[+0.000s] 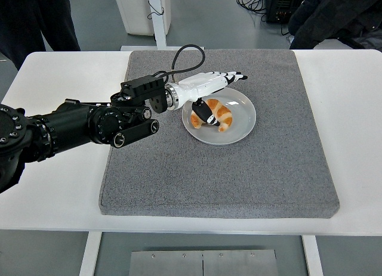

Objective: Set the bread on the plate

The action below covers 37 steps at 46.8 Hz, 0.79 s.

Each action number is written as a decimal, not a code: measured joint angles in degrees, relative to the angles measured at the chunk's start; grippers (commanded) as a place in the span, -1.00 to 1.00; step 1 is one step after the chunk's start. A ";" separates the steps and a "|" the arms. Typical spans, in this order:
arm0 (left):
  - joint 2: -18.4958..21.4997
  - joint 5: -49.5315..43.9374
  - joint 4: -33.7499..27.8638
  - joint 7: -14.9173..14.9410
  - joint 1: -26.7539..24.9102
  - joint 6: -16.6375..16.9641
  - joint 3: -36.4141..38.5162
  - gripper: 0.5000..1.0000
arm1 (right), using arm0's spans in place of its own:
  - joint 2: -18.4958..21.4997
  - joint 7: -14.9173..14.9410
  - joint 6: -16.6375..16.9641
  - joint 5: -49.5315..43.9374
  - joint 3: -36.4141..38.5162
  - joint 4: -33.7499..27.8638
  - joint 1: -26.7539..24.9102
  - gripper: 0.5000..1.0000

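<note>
Bread on plate; left robot hand spread above it.

The bread [216, 114], a golden croissant, lies on the white plate [241, 123], left of the plate's centre. The plate rests on the grey mat [239, 180], which covers the middle of the white desk [54, 192]. The left robot hand [209, 88] reaches in from the left on a black arm [71, 130]; its white fingers [230, 77] extend flat over the plate's far-left rim, spread and gripping nothing. The black thumb tip [202, 112] points down over the bread; contact cannot be determined. A black cable [182, 55] loops up from the wrist. People stand at the desk's far side.
</note>
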 measured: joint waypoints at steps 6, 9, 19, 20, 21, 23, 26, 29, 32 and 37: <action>0.00 -3.06 -0.78 0.01 -2.77 -1.89 -0.12 1.00 | 0.00 0.00 0.00 0.00 -0.02 -0.01 0.00 1.00; 0.00 -5.20 -0.86 0.01 -4.14 -2.44 -1.08 1.00 | 0.00 0.00 0.00 0.00 -0.01 -0.01 0.00 1.00; 0.00 -11.16 -0.84 -0.99 -7.06 -4.88 -5.41 1.00 | 0.00 0.00 -0.01 0.00 0.02 0.02 0.00 1.00; 0.00 -11.35 -0.83 -1.15 -7.24 -5.07 -5.78 1.00 | 0.00 0.00 -0.01 0.00 0.02 0.02 0.00 1.00; 0.00 -11.53 -0.81 -1.27 -7.39 -5.39 -6.15 1.00 | 0.00 0.00 -0.01 0.00 0.02 0.02 0.00 1.00; 0.00 -11.95 -0.78 -1.32 -7.57 -6.26 -7.37 1.00 | 0.00 0.00 -0.02 0.00 0.02 0.02 0.00 1.00; 0.00 -13.15 -0.72 -1.30 -7.67 -7.58 -9.61 1.00 | 0.00 0.00 -0.02 0.00 0.02 0.00 0.00 1.00; 0.00 -14.63 -0.45 -1.19 -7.67 -9.09 -11.62 1.00 | 0.00 0.00 -0.02 0.00 0.00 -0.02 0.00 1.00; 0.48 -16.39 -0.12 -1.19 -7.61 -10.27 -13.30 1.00 | 0.00 0.00 -0.02 0.00 0.00 -0.02 0.00 1.00; 2.08 -20.02 0.23 -1.16 -7.34 -10.75 -15.03 1.00 | 0.00 0.00 -0.02 0.00 0.01 -0.02 0.00 1.00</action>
